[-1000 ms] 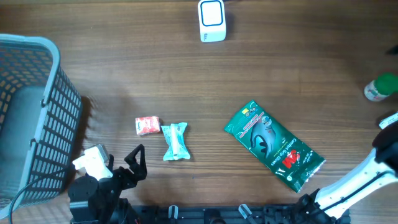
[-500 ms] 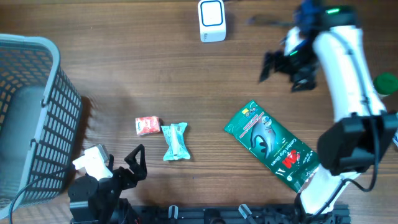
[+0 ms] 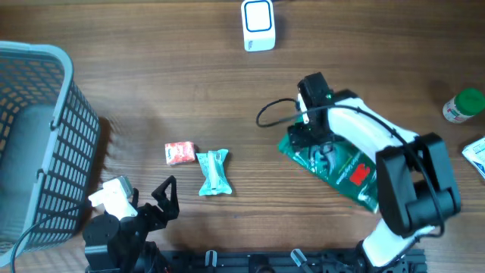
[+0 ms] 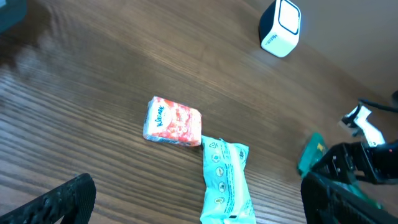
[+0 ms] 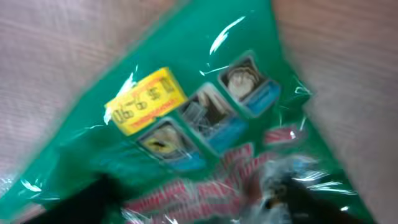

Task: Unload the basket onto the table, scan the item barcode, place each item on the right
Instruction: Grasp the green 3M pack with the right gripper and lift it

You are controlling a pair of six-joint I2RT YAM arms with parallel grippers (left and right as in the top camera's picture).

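Right gripper [image 3: 308, 141] has dropped onto the green package [image 3: 342, 171] right of centre, its spread unclear; left gripper [image 4: 199, 202] gapes wide.

Hung fixed above and looked straight down on the whole brown wood-grain tabletop [image 3: 151, 91], from the grey plastic lattice basket [image 3: 38, 136] at the left edge to the right edge, far enough off to hold everything at once. Rode the left wrist, low by the near edge, and faced slantwise across the boards toward the white boxy scanner with a blue-rimmed face [image 4: 281, 28]. Caught the small red-and-white tissue packet [image 4: 173, 121] and the pale teal plastic packet [image 4: 225, 180] at middling range, all three shared with the top view. Sat on the right wrist, very close above the glossy green plastic package [image 5: 205, 143], faced down, blurred. Shared only that package with the top view.
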